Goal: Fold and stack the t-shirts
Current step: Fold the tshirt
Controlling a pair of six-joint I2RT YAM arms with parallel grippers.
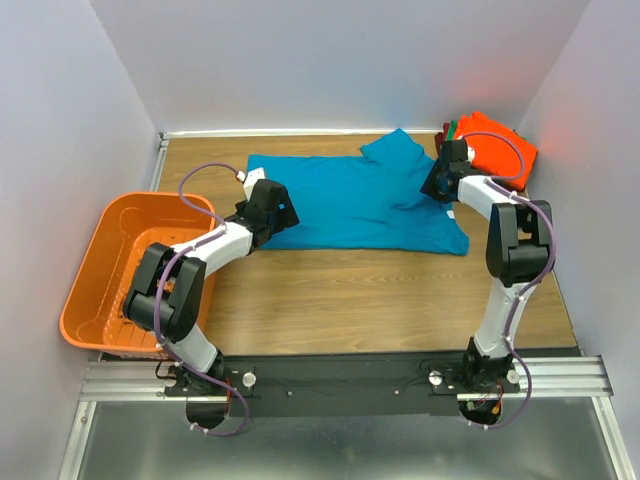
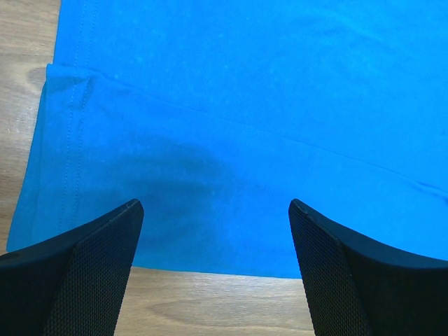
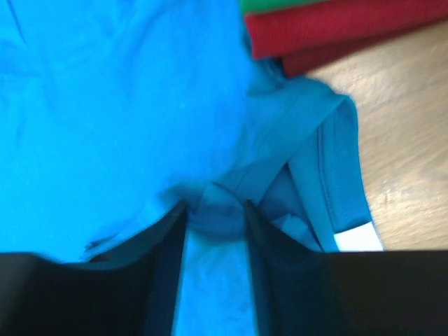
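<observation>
Teal-blue t-shirt (image 1: pixel 360 205) lies spread mid-table, towards the far side. Left gripper (image 2: pixel 215 204) hovers wide open, empty, over its near-left hem. Right gripper (image 3: pixel 215 203) is half closed around bunched cloth near the collar; whether it really holds, I cannot tell. Such a loose pinch may slip and wrinkle the fold.

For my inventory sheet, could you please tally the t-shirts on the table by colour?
Teal-blue t-shirt: 1
Orange t-shirt: 1
Green t-shirt: 1
Dark red t-shirt: 1
Total: 4 in view; any shirts hidden under these cannot be counted.
</observation>
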